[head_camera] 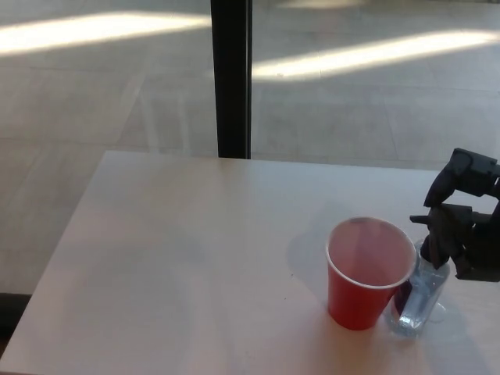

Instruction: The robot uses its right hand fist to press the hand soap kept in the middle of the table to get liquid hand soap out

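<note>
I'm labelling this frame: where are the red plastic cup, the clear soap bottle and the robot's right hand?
red plastic cup (355,308), head view, outer wall.
clear soap bottle (418,305), head view, body.
right hand (465,234), head view, middle.

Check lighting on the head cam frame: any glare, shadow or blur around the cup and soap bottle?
Head view: bright sun bands on the floor beyond the table, near blown out; soft overall focus. Red cup casts a faint shadow toward picture left. Clear soap bottle is low contrast, its top hidden behind the right hand, which shows as a dark silhouette with little detail.
</note>
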Robot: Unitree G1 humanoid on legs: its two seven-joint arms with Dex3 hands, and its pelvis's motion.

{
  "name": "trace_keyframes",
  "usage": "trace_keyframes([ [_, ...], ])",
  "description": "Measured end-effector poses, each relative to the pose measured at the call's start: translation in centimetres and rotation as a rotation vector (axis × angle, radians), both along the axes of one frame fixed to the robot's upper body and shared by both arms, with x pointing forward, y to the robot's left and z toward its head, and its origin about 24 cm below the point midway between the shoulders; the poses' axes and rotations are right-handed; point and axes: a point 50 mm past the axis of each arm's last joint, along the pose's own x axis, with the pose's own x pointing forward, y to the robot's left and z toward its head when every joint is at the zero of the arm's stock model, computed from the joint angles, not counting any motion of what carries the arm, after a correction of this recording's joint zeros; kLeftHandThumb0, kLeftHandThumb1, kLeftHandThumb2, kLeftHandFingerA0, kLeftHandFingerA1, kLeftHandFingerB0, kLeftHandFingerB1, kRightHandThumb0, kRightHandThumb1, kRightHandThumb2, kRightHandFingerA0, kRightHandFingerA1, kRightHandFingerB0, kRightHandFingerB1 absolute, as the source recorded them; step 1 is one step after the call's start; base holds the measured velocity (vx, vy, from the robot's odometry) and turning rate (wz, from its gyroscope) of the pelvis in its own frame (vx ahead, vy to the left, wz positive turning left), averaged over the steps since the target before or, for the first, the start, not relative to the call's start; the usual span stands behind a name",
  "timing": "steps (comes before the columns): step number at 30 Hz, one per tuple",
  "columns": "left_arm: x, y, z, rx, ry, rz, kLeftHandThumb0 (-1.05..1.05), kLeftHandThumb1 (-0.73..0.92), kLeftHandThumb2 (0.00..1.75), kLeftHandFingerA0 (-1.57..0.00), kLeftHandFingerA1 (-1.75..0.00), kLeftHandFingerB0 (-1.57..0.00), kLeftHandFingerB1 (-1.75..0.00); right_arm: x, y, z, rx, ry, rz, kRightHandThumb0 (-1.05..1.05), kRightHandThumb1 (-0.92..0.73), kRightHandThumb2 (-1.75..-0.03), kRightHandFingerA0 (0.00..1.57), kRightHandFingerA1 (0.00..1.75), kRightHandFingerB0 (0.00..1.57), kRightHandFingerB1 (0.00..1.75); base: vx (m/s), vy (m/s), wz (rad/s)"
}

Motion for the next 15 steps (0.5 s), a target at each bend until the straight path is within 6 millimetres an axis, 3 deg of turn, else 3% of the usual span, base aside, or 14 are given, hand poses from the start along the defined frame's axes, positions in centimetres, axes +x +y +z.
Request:
trace_keyframes([
  [1,0.0,0.0,0.0,0.000,0.001,0.000,-0.53,0.81,0.64,-0.72,-0.57,-0.60,-0.53,0.0,0.0,0.0,0.004,0.000,-0.001,-0.35,-0.57,-1.16,1.02,1.75,0.66,1.60,0.00,0.000,0.00],
  [4,-0.1,0.0,0.0,0.000,0.003,0.001,-0.54,0.81,0.64,-0.78,-0.61,-0.63,-0.55,0.0,-0.2,0.1,0.022,0.000,-0.005,-0.31,-0.61,-1.13,1.02,1.75,0.66,1.57,0.00,0.000,0.00],
  [9,-0.2,0.0,-0.1,-0.001,0.005,0.002,-0.53,0.81,0.64,-0.74,-0.58,-0.57,-0.50,0.0,-0.7,0.7,0.056,-0.011,-0.014,-0.32,-0.60,-1.14,0.99,1.75,0.68,1.56,0.00,0.000,0.00],
  [10,-0.2,0.0,-0.1,-0.001,0.005,0.002,-0.53,0.81,0.64,-0.79,-0.61,-0.60,-0.52,0.0,-0.8,0.9,0.064,-0.012,-0.015,-0.32,-0.61,-1.11,1.01,1.75,0.75,1.47,0.00,0.000,0.00],
  [11,-0.2,0.0,-0.1,-0.001,0.005,0.002,-0.54,0.81,0.64,-0.81,-0.63,-0.61,-0.54,0.0,-0.8,0.9,0.070,-0.009,-0.015,-0.30,-0.61,-1.12,0.98,1.75,0.65,1.56,0.00,0.000,0.00],
  [15,-0.2,0.0,-0.1,-0.001,0.006,0.002,-0.53,0.82,0.64,-0.73,-0.59,-0.57,-0.52,0.2,-1.2,1.3,0.104,0.006,-0.023,-0.30,-0.61,-1.18,0.99,1.75,0.62,1.60,0.00,0.000,0.00],
])
